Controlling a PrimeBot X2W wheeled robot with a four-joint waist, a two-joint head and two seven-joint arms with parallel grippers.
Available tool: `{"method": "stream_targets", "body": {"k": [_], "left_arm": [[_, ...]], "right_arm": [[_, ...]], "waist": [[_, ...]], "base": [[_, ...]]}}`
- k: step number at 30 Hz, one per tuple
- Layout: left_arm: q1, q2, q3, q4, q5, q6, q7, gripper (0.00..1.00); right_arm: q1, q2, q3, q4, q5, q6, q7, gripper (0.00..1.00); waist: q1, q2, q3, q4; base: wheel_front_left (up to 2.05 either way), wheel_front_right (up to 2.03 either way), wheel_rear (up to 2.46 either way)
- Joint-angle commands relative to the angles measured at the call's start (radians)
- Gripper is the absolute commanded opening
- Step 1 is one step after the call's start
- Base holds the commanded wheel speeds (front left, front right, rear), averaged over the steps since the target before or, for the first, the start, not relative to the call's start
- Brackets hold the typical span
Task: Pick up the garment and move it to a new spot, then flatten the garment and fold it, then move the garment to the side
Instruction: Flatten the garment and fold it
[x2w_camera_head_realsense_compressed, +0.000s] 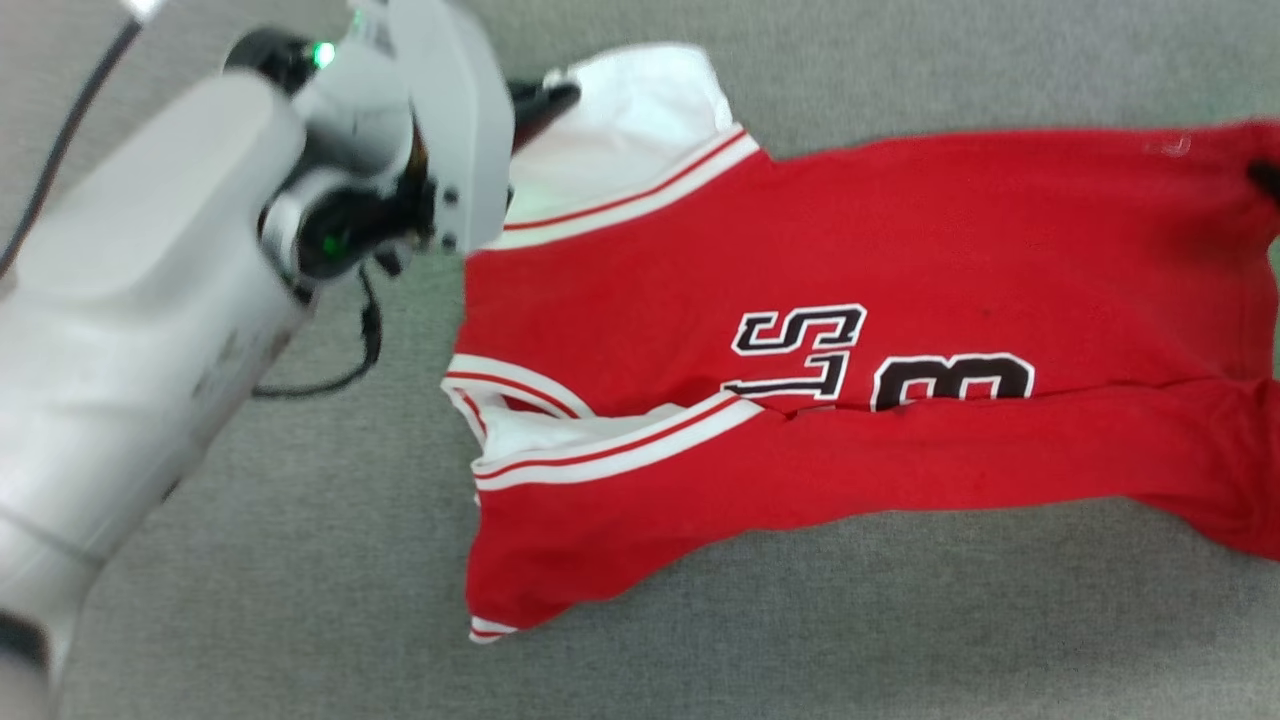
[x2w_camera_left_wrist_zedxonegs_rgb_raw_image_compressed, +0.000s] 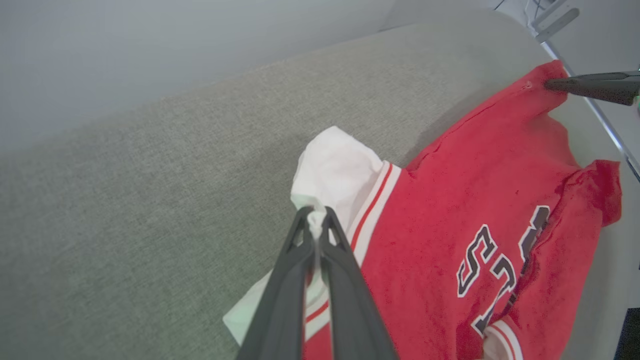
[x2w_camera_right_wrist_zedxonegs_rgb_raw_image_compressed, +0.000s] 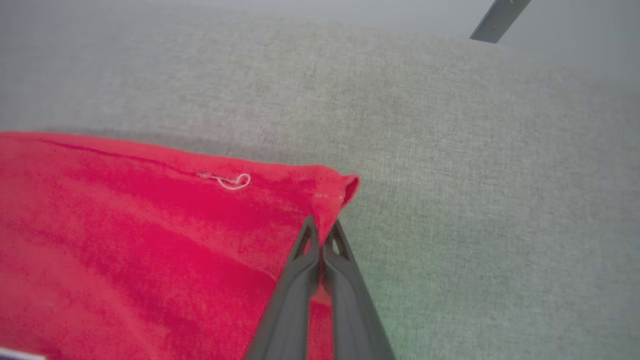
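The garment (x2w_camera_head_realsense_compressed: 900, 250) is a red jersey with black-and-white lettering, a white panel and striped trim, spread lengthwise on a grey fabric surface (x2w_camera_head_realsense_compressed: 850, 620). Its lower half is folded up over the lettering. My left gripper (x2w_camera_head_realsense_compressed: 548, 100) is shut on the white panel at the garment's far left corner; the left wrist view shows the fingertips (x2w_camera_left_wrist_zedxonegs_rgb_raw_image_compressed: 316, 216) pinching white cloth of the garment (x2w_camera_left_wrist_zedxonegs_rgb_raw_image_compressed: 450, 200). My right gripper (x2w_camera_right_wrist_zedxonegs_rgb_raw_image_compressed: 320, 231) is shut on the red corner of the garment (x2w_camera_right_wrist_zedxonegs_rgb_raw_image_compressed: 125, 225). In the head view it is a dark tip (x2w_camera_head_realsense_compressed: 1266, 178) at the right edge.
A black cable (x2w_camera_head_realsense_compressed: 368, 345) hangs under my left wrist. The grey surface (x2w_camera_left_wrist_zedxonegs_rgb_raw_image_compressed: 150, 200) stretches away beyond the garment. A metal frame bar (x2w_camera_left_wrist_zedxonegs_rgb_raw_image_compressed: 555, 22) stands past the surface's far end, and a grey bar (x2w_camera_right_wrist_zedxonegs_rgb_raw_image_compressed: 496, 20) shows beyond it in the right wrist view.
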Motion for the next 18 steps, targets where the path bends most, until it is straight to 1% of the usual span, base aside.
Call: {"method": "stream_targets", "body": {"k": [1, 5, 8, 9, 10, 12, 15, 18], "left_arm": [[0.051, 0.042, -0.016, -0.064, -0.009, 0.0, -0.038, 0.0], [0.13, 0.125, -0.036, -0.21, -0.021, 0.0, -0.121, 0.0], [0.193, 0.186, -0.043, -0.308, -0.023, 0.0, -0.183, 0.0], [0.214, 0.202, -0.042, -0.338, -0.019, 0.0, -0.207, 0.0], [0.214, 0.202, -0.042, -0.338, -0.019, 0.0, -0.207, 0.0], [0.262, 0.231, -0.039, -0.391, -0.025, 0.0, -0.25, 0.0], [0.335, 0.281, -0.034, -0.485, -0.021, 0.019, -0.316, 0.0], [0.422, 0.326, -0.033, -0.583, -0.025, 0.043, -0.388, 0.0]], "right_arm": [[0.061, -0.032, 0.024, -0.047, 0.025, -0.001, -0.025, 0.0], [0.165, -0.11, 0.048, -0.14, 0.05, -0.001, -0.072, 0.0], [0.239, -0.159, 0.045, -0.198, 0.074, -0.001, -0.094, 0.0], [0.266, -0.178, 0.04, -0.213, 0.083, -0.001, -0.101, 0.0], [0.266, -0.178, 0.04, -0.213, 0.083, -0.001, -0.101, 0.0], [0.316, -0.206, 0.027, -0.246, 0.099, -0.001, -0.115, 0.0], [0.388, -0.24, 0.007, -0.295, 0.115, -0.001, -0.134, 0.0], [0.458, -0.26, -0.011, -0.331, 0.125, -0.001, -0.15, 0.0]], "waist": [[0.0, 0.0, -0.093, 0.038], [0.0, 0.0, -0.149, 0.051], [0.0, 0.0, -0.176, 0.061], [0.0, 0.0, -0.184, 0.065], [0.0, 0.0, -0.184, 0.065], [0.0, 0.0, -0.195, 0.071], [0.0, 0.0, -0.203, 0.075], [0.0, 0.0, -0.203, 0.075]], "base": [[0.0, 0.0, 0.0], [0.0, 0.0, 0.0], [0.0, 0.0, 0.0], [0.0, 0.0, 0.0], [0.0, 0.0, 0.0], [0.0, 0.0, 0.0], [0.0, 0.0, 0.0], [0.0, 0.0, 0.0]]}}
